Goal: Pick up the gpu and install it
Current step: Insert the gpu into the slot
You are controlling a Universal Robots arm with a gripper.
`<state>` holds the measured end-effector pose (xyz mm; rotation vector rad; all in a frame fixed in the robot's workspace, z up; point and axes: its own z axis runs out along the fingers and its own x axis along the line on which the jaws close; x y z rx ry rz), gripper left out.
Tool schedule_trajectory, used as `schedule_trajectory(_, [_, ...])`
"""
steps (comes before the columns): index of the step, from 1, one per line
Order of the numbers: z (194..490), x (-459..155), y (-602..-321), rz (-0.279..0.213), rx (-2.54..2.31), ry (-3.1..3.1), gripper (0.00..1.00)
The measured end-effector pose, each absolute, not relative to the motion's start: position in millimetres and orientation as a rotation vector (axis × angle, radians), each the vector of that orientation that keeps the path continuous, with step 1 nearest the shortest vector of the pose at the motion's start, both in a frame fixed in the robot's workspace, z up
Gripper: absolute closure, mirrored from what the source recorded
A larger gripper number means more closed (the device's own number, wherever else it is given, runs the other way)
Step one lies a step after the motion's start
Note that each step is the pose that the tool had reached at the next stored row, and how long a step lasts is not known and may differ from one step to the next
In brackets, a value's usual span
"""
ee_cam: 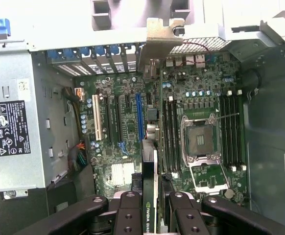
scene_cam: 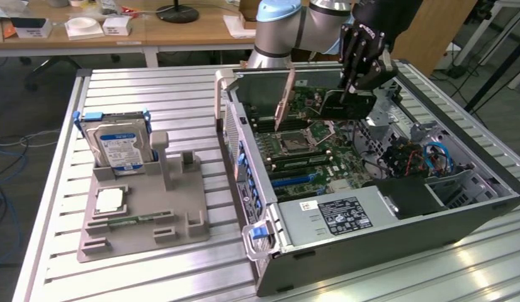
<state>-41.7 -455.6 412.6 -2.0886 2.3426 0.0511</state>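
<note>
My gripper [scene_cam: 359,87] hangs over the open computer case [scene_cam: 461,217], shut on the gpu [scene_cam: 347,104], a dark card with a black face held upright above the motherboard [scene_cam: 315,151]. In the wrist view the gpu [ee_cam: 150,196] runs edge-on between the two black fingers [ee_cam: 128,213], and its green-lettered label shows near the grip. Its silver end bracket [ee_cam: 158,35] reaches toward the case's rear wall. The card hovers beside the blue expansion slot [ee_cam: 139,115] and the white slot [ee_cam: 101,117], clear of the board.
A grey fixture tray [scene_cam: 142,217] lies on the slatted metal table [scene_cam: 117,82] at the exterior view's left, and a hard drive [scene_cam: 119,146] stands in it. Inside the case sit the power supply [scene_cam: 340,214], the bare CPU socket [ee_cam: 200,141] and memory slots [ee_cam: 230,129].
</note>
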Motion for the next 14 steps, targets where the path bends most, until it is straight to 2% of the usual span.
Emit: schedule_trajectory(14, [401, -44, -455, 0.008, -2.092, 2.295, 0.74])
